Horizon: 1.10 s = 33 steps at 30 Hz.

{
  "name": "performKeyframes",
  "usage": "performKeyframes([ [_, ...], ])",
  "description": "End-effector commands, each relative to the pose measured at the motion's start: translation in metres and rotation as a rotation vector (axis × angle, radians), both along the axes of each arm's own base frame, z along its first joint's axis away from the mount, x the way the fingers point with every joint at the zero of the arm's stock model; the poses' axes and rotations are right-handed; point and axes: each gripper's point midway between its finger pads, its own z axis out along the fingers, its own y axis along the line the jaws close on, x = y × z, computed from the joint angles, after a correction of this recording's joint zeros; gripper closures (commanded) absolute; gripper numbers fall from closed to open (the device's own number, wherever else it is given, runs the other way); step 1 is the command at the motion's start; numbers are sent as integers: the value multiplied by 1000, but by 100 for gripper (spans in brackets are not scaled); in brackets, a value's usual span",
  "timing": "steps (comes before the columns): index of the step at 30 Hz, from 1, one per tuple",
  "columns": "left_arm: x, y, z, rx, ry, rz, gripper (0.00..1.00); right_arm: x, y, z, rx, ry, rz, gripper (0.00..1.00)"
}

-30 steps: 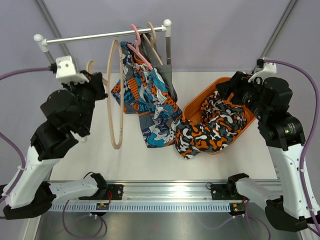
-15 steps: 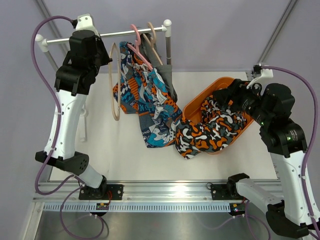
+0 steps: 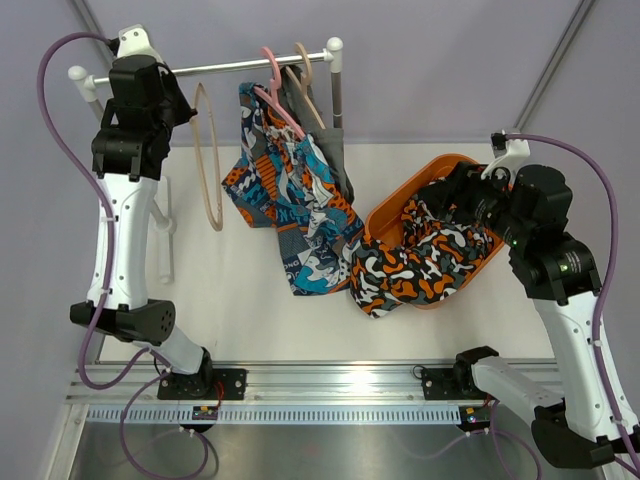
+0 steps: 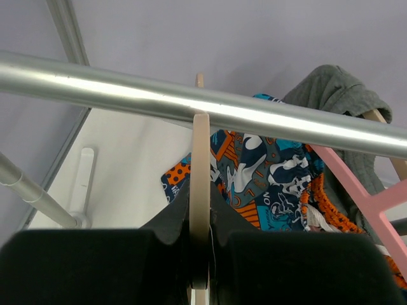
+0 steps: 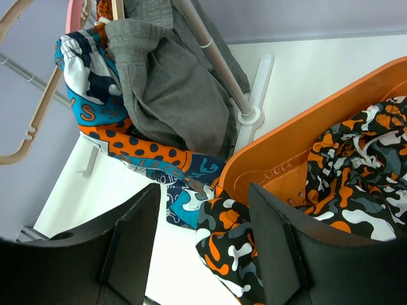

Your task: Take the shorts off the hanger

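Observation:
My left gripper is shut on an empty wooden hanger, held up by the rail; in the left wrist view the hanger stands clamped between the fingers, just below the rail. The blue-orange-white shorts and the dark grey shorts hang on a pink hanger and a wooden one. The camouflage shorts lie half in the orange basket, spilling over its rim. My right gripper is open and empty above them.
The rack's post stands at the back, its white foot by the basket. A second white foot lies at the left. The metal rail with the arm bases runs along the near edge.
My left arm has moved from the table's left over to the rail, carrying the empty wooden hanger leftward. My right gripper has shifted slightly over the basket.

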Motion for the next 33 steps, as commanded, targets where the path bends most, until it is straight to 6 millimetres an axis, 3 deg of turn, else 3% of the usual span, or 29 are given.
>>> performKeyframes([
  [1,5,1,23,-26,-102,-15,100,0,4,13,12,-53,27,35],
  [9,24,11,3,-72,-36,-21,100,1,5,7,5,-46,33,36],
  [18,25,14,-19,-76,14,-23,100,1,7,2,7,-39,43,36],
  [22,12,0,-12,-73,3,-114,100,-3,11,1,11,-38,75,37],
  [26,-10,-37,-17,-104,42,-332,100,-8,20,5,9,-49,139,37],
  [27,-18,-39,-12,-99,30,-353,100,-9,22,7,7,-53,155,37],
  [28,-21,-41,-23,-100,52,-371,100,-12,27,7,8,-53,188,37],
  [31,-41,-44,-10,-67,-1,-409,100,-16,35,10,-1,-64,228,38],
  [33,-47,-48,-12,-38,-9,-449,100,-18,43,7,-12,-63,256,38],
])
